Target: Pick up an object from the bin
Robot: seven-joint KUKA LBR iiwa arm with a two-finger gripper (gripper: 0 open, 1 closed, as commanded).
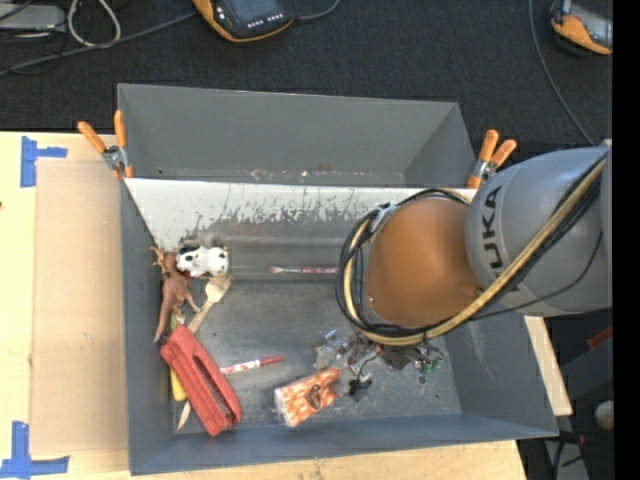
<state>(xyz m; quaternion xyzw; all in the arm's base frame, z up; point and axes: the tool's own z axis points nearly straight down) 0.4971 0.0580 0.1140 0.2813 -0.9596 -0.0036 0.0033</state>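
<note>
Orange packet [308, 396] near lower wall of bin [290, 138], just beside gripper [385, 356]. I cannot tell gripper state; wrist cover [420, 268] blocks view.

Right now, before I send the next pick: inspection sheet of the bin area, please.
Surface: grey bin, floor scuffed, things loose along the view's left and front.
Job's things: orange-and-white packet at the front, nearest the tool.
Clutter: red flat case, red-and-white pen, brown dinosaur and black-and-white cow, all at the view's left.
Grippers: tool low over the front right of the floor, mostly hidden under the orange cover.
Cables: black loop round the cover; loose cables beyond the bin.
Surroundings: dark carpet, handheld controller.
</note>
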